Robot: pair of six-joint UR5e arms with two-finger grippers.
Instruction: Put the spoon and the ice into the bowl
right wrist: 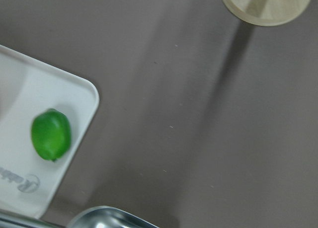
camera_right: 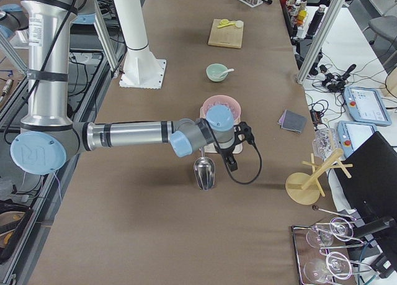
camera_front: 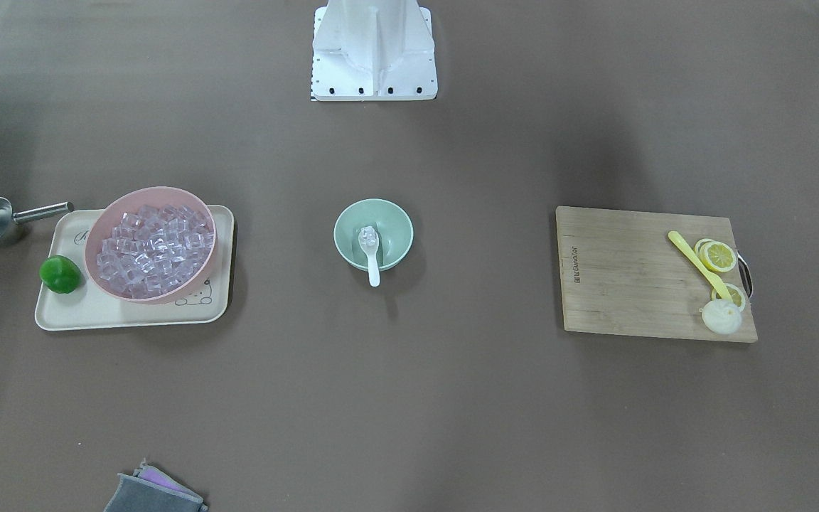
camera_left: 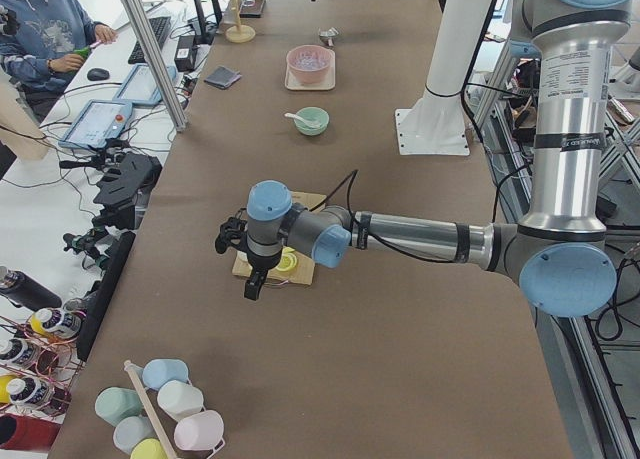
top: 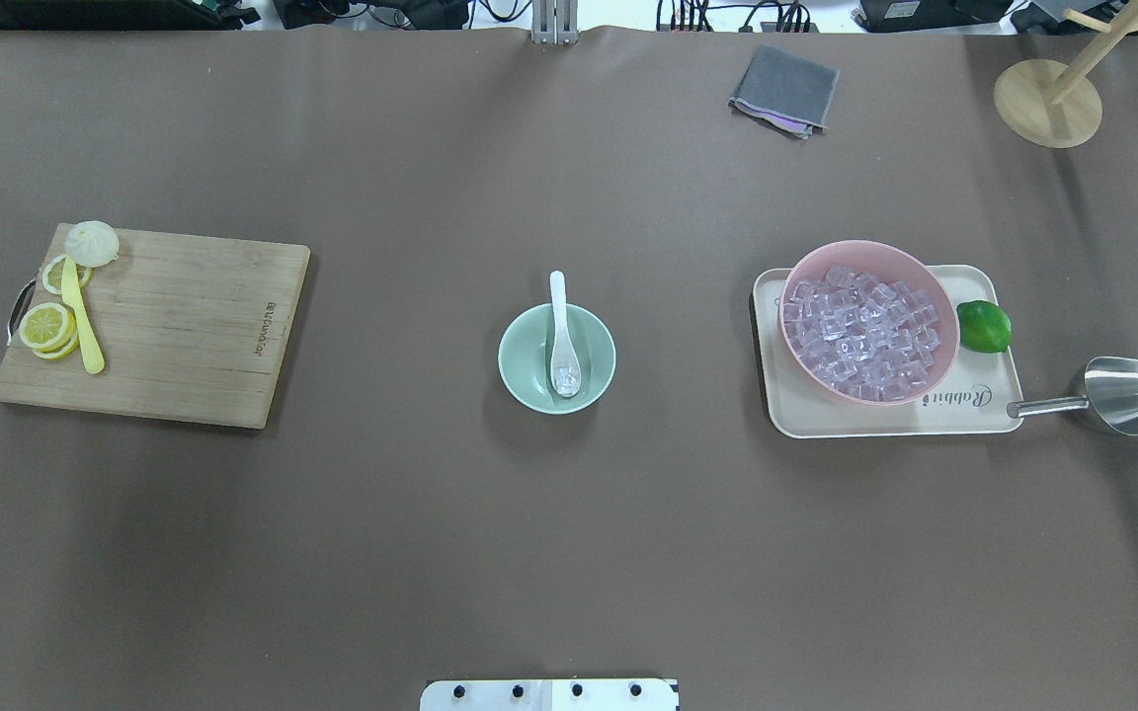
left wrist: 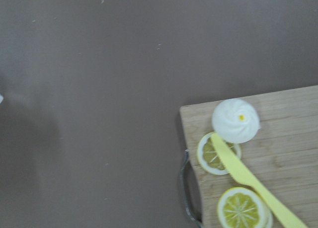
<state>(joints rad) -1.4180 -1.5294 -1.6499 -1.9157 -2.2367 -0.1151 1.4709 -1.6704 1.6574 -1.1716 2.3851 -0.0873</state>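
- At the table's middle, the bowl stands alone. It is well apart from the cutting board on the robot's left and the tray on its right.
- The spoon lies in the bowl with its scoop down inside and its handle over the rim on the side away from the robot. Its long axis runs almost straight out from the robot's base.
- The ice sits in the spoon's scoop (one cube or a few, I cannot tell). The rest of the cubes fill the pink bowl on the tray.
- Judged from how things lie, spoon and ice are both in the bowl, the task looks done, and no further grasp seems called for.
- The left gripper hangs by the board's outer end, and the right gripper is near the steel scoop off the tray's end. From either one the bowl lies inward along the table, toward its centre, and neither arm is plainly the nearer.
- The fingers of both grippers are apart.
- The overhead and front views show the ice in the scoop but almost nothing of the arms. The side views show both arms, but the bowl is too small in them to make out the ice.
- The left wrist view shows only the board's corner with lemon slices. The right wrist view shows the lime, a tray corner, part of the steel scoop and a round wooden base. Neither takes in the bowl.
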